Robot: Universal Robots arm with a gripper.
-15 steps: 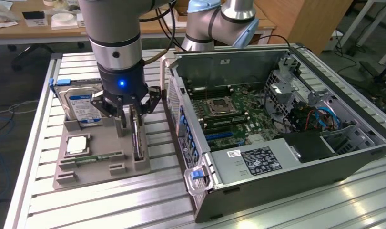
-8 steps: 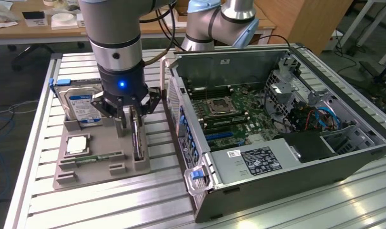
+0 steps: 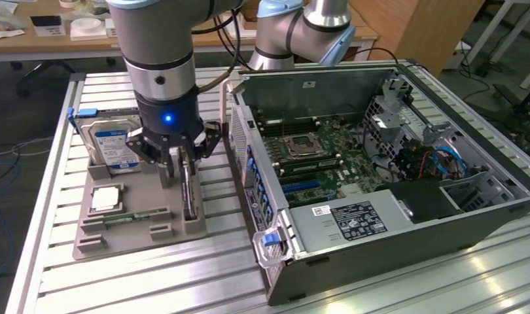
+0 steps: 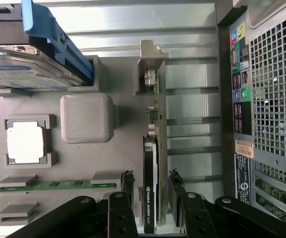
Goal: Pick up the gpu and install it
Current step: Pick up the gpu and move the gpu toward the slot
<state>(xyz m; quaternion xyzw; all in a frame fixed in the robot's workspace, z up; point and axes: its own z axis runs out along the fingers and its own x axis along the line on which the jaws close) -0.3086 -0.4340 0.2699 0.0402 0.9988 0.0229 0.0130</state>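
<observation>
— What stands at the exterior view's left?
— A grey tray (image 3: 134, 230) on the worktop (image 3: 160, 281), with a hard drive (image 3: 112, 145) upright at its far end and a memory stick (image 3: 134, 214) lying nearer.
— And the gpu (image 3: 190, 196)?
— It stands on edge in a slot on the tray's right side. The claw (image 3: 184, 171) hangs over it, fingers (image 4: 175, 186) apart, one on each side, with a slim gap on both.
— Further right?
— An open computer case (image 3: 405, 252), just beside the tray.
</observation>
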